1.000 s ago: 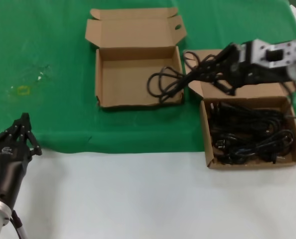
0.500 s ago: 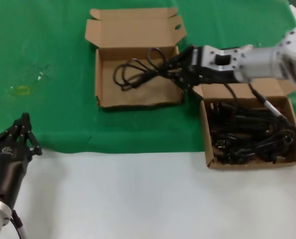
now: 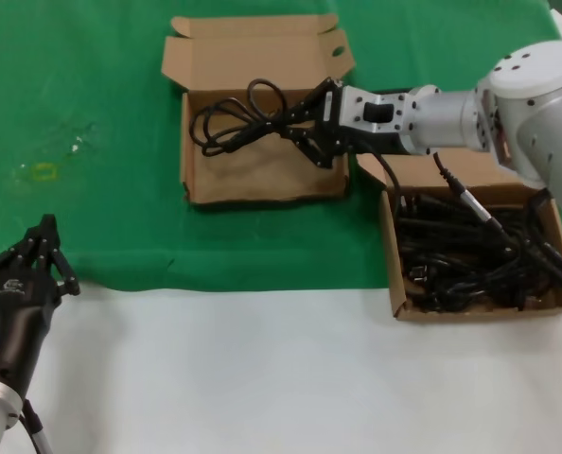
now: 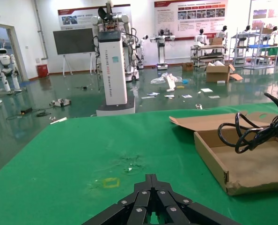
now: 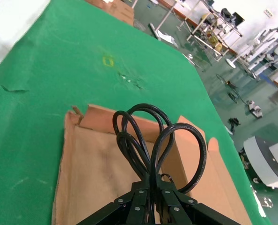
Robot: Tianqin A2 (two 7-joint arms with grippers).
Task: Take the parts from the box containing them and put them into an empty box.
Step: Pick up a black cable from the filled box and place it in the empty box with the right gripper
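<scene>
One cord bunch [image 3: 238, 126] hangs looped over the empty box [image 3: 262, 175], the left of two cardboard boxes on the green tabletop [image 3: 92, 85], with the right claw [image 3: 311, 121] clamped on its right end above that box's right side. The remaining cords [image 3: 470, 255], a tangle too dense to count, lie in the source box [image 3: 395, 274] to the right. The left claw [image 3: 44, 248] sits idle at the near left, fingers together.

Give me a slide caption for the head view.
Right gripper holds a looped black cord over the empty brown cardboard box.
</scene>
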